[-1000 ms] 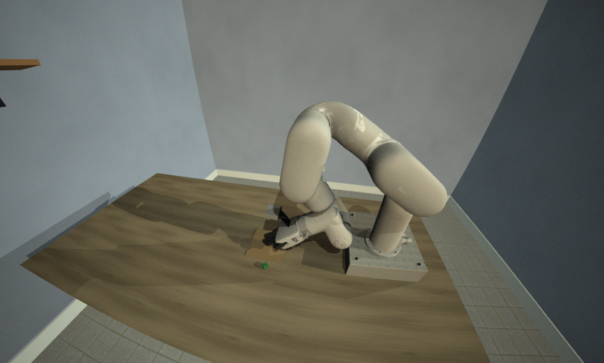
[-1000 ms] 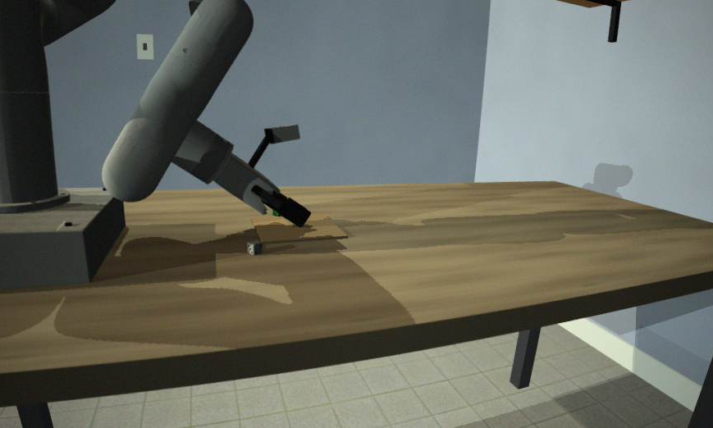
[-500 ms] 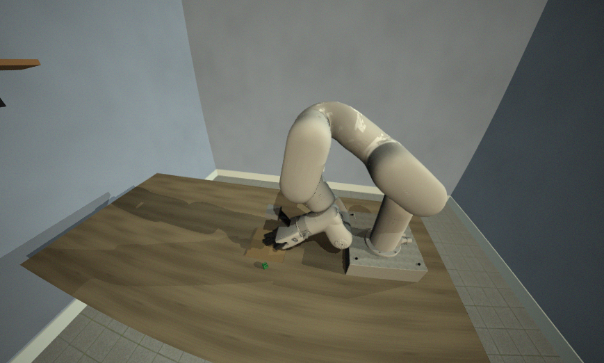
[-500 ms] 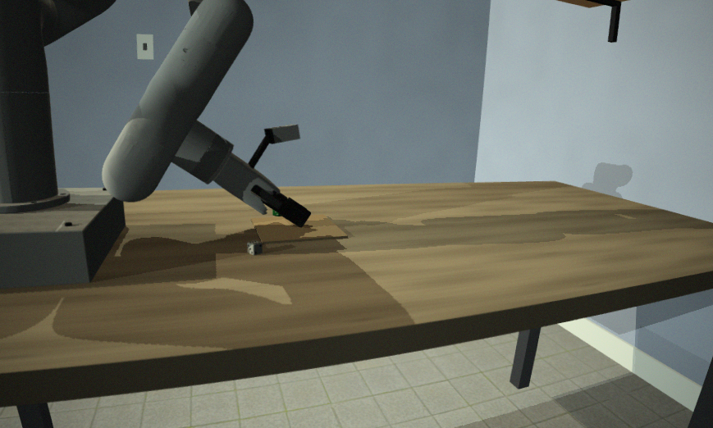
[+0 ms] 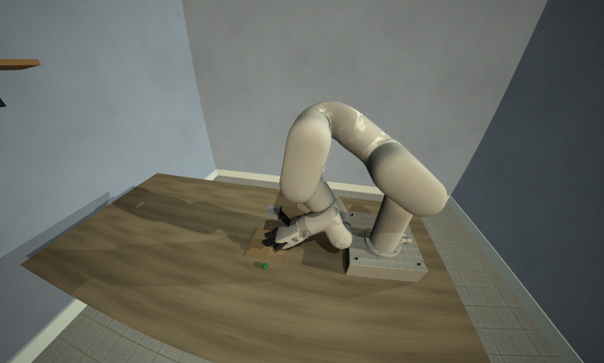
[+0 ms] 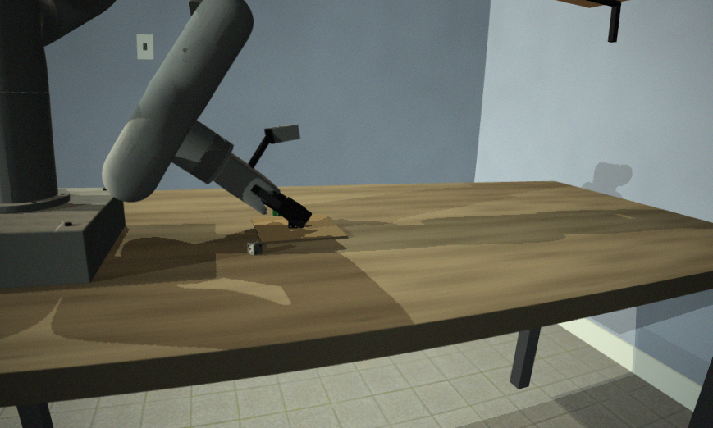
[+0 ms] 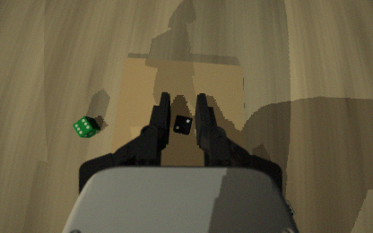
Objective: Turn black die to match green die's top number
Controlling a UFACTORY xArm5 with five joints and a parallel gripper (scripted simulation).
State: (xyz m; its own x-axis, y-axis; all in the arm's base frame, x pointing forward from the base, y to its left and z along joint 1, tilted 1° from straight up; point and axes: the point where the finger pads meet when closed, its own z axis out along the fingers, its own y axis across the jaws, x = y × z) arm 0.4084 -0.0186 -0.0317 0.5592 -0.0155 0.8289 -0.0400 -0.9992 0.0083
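The black die [image 7: 183, 125] is over the tan mat [image 5: 267, 256] [image 6: 326, 232] [image 7: 136, 90], between my fingers in the wrist view; the face toward that camera shows two pips. My gripper [image 5: 270, 244] [image 6: 303, 216] [image 7: 183, 104] is partly open, low over the mat and tilted, with a gap on each side of the die. Whether the die lies fully flat is hard to tell. The green die [image 5: 265, 265] [image 6: 276, 212] [image 7: 85, 127] lies on the table beside the mat, a face with several pips showing in the wrist view.
A whitish die [image 6: 254, 248] with dark pips stands on the table [image 6: 454, 276] just off the mat's near edge in the exterior view. It is hidden behind the arm in the top view. The robot's base [image 5: 385, 266] stands on the same table.
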